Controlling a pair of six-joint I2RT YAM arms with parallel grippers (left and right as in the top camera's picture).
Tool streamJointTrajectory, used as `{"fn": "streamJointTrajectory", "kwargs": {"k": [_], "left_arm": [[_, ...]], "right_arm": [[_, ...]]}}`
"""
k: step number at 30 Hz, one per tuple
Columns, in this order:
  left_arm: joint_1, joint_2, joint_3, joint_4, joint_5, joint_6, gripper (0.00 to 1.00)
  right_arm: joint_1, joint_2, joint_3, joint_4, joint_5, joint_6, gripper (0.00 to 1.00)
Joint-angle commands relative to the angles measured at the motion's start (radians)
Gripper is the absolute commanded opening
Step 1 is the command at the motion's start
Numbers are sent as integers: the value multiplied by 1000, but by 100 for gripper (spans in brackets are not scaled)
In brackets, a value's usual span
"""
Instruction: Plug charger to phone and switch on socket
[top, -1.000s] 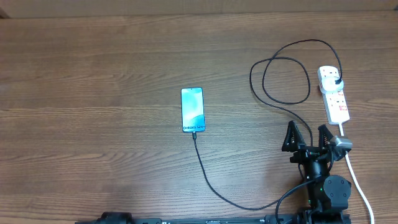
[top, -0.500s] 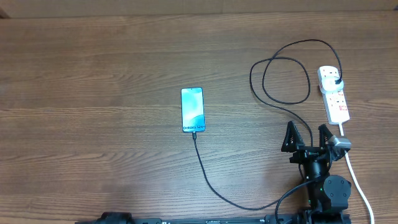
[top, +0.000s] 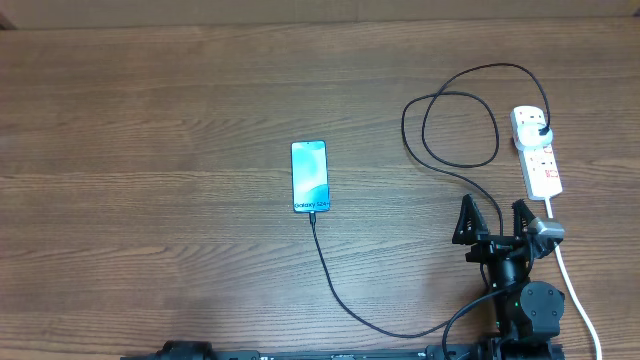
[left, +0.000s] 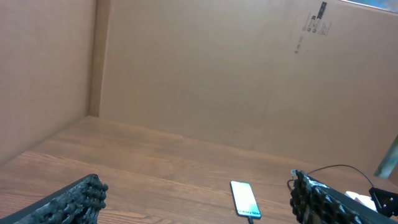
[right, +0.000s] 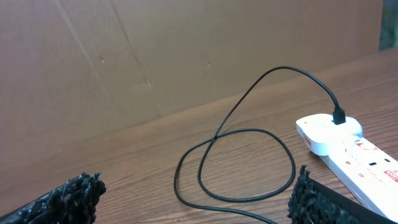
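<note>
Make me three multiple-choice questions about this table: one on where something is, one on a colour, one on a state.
1. Where on the table does the socket lie?
A. far left
B. centre
C. right side

2. What colour is the phone screen?
A. red
B. blue-teal
C. black

3. The charger has its black plug:
A. in the socket
B. loose on the table
C. lying on the phone

Answers:
1 C, the overhead view shows it well to the right of the phone.
2 B, the screen glows blue-teal.
3 A, the right wrist view shows it seated in the socket's end.
</note>
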Motion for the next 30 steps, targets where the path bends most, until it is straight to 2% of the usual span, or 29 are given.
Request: {"fn": "streamJointTrajectory", "kwargs": {"k": [1,2,4,6,17,25,30], "left_arm": [[6,-12,0,2,-12,12,100],[6,-12,0,2,-32,16,100],[5,-12,1,2,-166,54,100],[5,-12,1,2,-210,54,100],[5,-12,2,2,-214,54,100],[6,-12,-40,2,-89,54,100],[8,-12,-193,8,14,54,100]], "right_arm": [[9,-12,-11,6,-12,-15,100],[9,-12,-11,6,-12,-15,100],[9,-12,-11,6,-11,-15,100],[9,-12,-11,6,-12,-15,100],[9,-12,-11,6,-11,-15,100],[9,-12,-11,6,-11,-15,100],[9,-12,-11,6,-12,-15,100]]}}
